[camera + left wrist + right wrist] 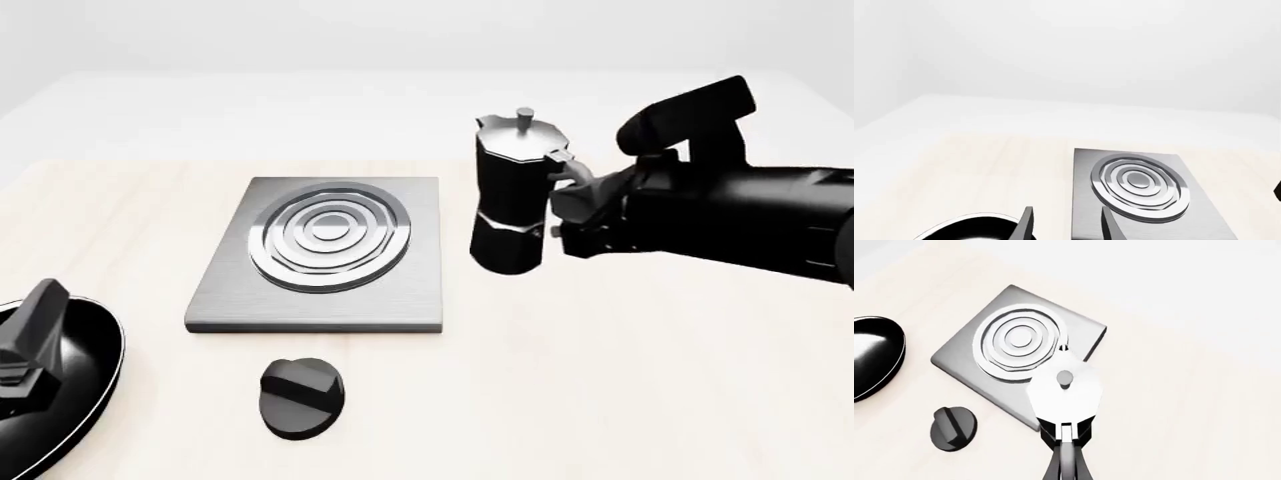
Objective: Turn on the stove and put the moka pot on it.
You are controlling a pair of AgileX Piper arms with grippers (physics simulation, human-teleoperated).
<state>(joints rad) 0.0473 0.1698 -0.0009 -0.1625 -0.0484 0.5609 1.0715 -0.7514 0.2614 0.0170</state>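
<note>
Right gripper [567, 195] clamped on moka pot [511, 200] handle, beside stove [320, 256]; left gripper [1066, 225] apart.

Moka pot [509, 200] right of stove plate [320, 252]; knob [300, 397] before it, pan [60, 385] left.

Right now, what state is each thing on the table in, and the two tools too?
Moka pot: upright, lid shut, held by its handle beside the stove plate, not on the burner.
Stove plate: flat, burner rings bare.
Knob: lying near the plate's front edge, untouched.
Frying pan: nothing visible inside, left tool over it.
Right tool: shut on the pot's handle.
Left tool: open, holding nothing.
</note>
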